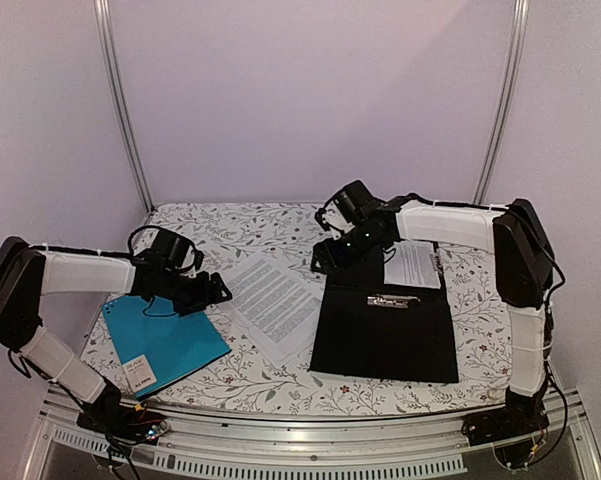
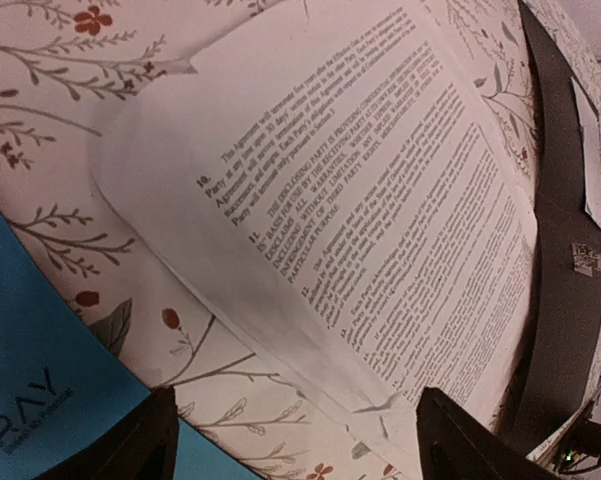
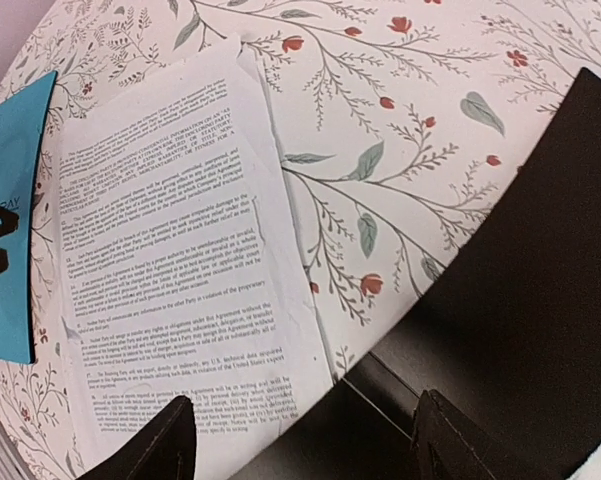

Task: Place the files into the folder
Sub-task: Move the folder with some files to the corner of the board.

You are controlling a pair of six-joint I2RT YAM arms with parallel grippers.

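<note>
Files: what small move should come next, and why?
Probably lower the left hand to pinch the files' edge: the sheets lie flat on the cloth beside the black folder, not in it, and that hand is open, empty, right by them.

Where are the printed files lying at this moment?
In the top view, the files lie flat near the centre, between the teal folder on the left and the black folder on the right.

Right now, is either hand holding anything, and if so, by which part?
Nothing is held. The left hand and the right hand both stand open above the files, with nothing gripped between their fingers.
</note>
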